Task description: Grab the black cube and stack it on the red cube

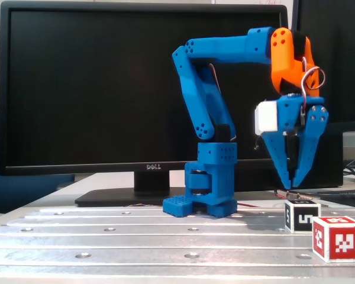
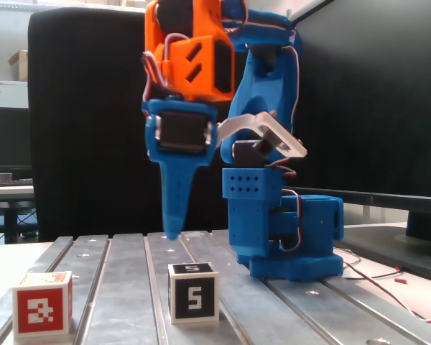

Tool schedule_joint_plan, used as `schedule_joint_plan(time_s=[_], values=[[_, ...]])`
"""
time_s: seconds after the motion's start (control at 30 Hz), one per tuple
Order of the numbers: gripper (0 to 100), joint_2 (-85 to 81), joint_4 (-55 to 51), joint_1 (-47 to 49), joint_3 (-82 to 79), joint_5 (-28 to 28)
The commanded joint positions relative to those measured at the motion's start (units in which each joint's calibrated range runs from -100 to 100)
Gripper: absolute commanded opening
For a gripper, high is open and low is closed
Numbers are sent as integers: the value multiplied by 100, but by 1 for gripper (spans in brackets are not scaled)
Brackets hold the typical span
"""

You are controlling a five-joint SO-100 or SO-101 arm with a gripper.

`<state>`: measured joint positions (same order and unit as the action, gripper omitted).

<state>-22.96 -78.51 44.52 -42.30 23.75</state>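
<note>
The black cube (image 1: 302, 215) stands on the grooved metal table, a "5" marker on its face; it also shows in the other fixed view (image 2: 192, 293). The red cube (image 1: 337, 238) stands on the table just beside it, nearer the camera and apart from it; in the other fixed view it (image 2: 43, 303) is at the far left. My gripper (image 1: 291, 184) points straight down, its tips a little above and slightly behind the black cube, touching nothing. The fingertips meet, and nothing is between them. In the other fixed view the gripper (image 2: 174, 234) shows as one closed point.
The blue arm base (image 1: 208, 195) stands on the metal table (image 1: 106, 236) left of the cubes. A large black monitor (image 1: 94, 89) fills the background. Loose wires (image 1: 319, 194) lie behind the black cube.
</note>
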Motion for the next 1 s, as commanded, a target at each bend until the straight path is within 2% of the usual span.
schedule_joint_plan(time_s=[0.0,0.17,0.33,0.63,0.97], values=[[10,-26,-20,-33,-71,113],[21,-35,-20,-4,-180,113],[28,-18,-20,4,-189,108],[28,-10,-131,107,-189,77],[28,-1,228,107,-560,98]])
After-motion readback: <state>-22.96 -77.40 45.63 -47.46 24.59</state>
